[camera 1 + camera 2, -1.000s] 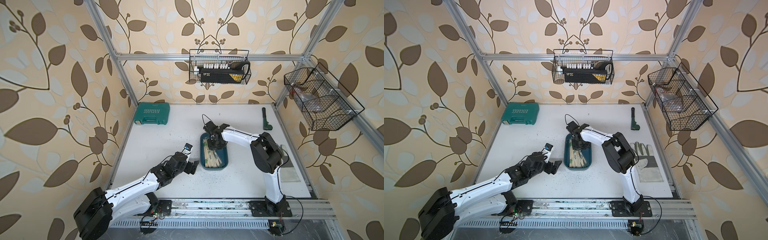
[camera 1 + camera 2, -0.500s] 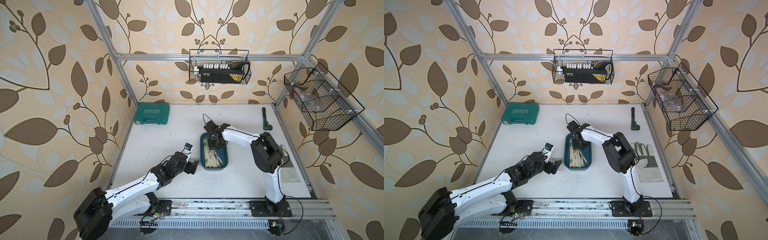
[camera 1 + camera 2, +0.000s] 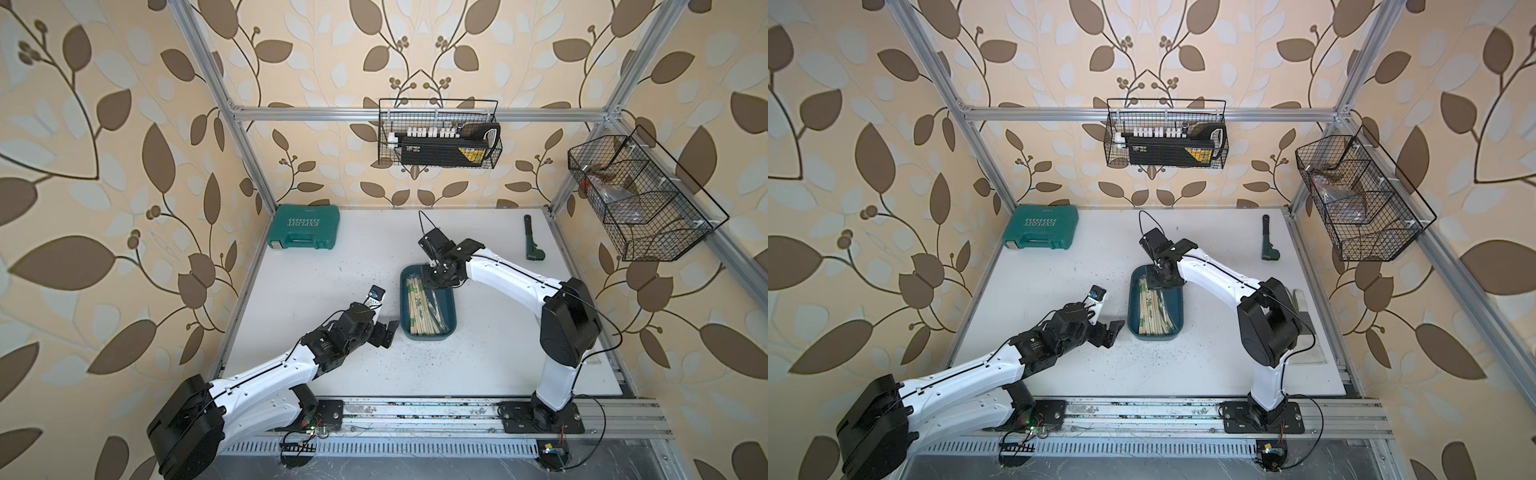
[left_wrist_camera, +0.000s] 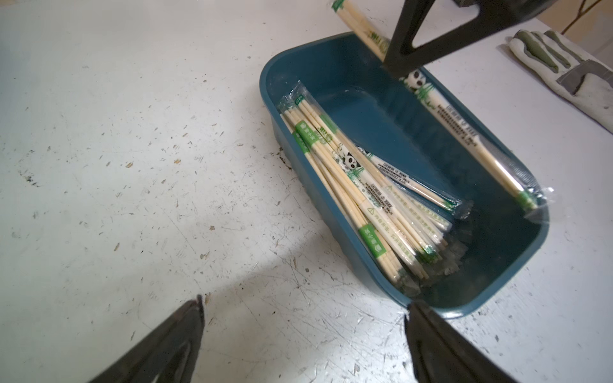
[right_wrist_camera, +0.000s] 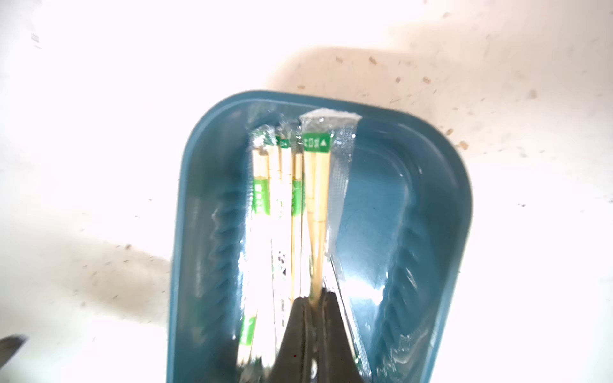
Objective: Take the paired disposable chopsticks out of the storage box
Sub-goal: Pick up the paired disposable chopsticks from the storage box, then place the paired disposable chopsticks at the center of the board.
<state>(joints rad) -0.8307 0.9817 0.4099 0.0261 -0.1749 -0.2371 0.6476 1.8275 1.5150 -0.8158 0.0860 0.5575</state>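
Observation:
The storage box point(image 3: 449, 291) point(image 3: 1177, 299) is a dark teal tray in mid-table. The paired disposable chopsticks point(image 3: 419, 307) point(image 3: 1152, 309) lie heaped along one side of it point(image 4: 358, 185). My right gripper point(image 3: 432, 282) point(image 5: 314, 298) is at the box's far end, shut on one sleeved pair point(image 5: 318, 199). In the left wrist view that pair point(image 4: 464, 132) slants up from the box's point(image 4: 398, 126) rim into the black fingers point(image 4: 404, 63). My left gripper point(image 3: 386, 332) point(image 4: 305, 303) is open and empty over the table beside the box's near left corner.
A green EXPLOIT case point(image 3: 303, 227) lies at the back left and a dark green tool point(image 3: 532, 245) at the back right. A work glove point(image 4: 560, 73) lies to the right of the box. Wire baskets hang on the back wall point(image 3: 438, 139) and the right wall point(image 3: 636, 199).
The right jaws have closed the last bit onto the chopstick pair. The right arm has moved further toward the box's far end; the left arm stays where it was.

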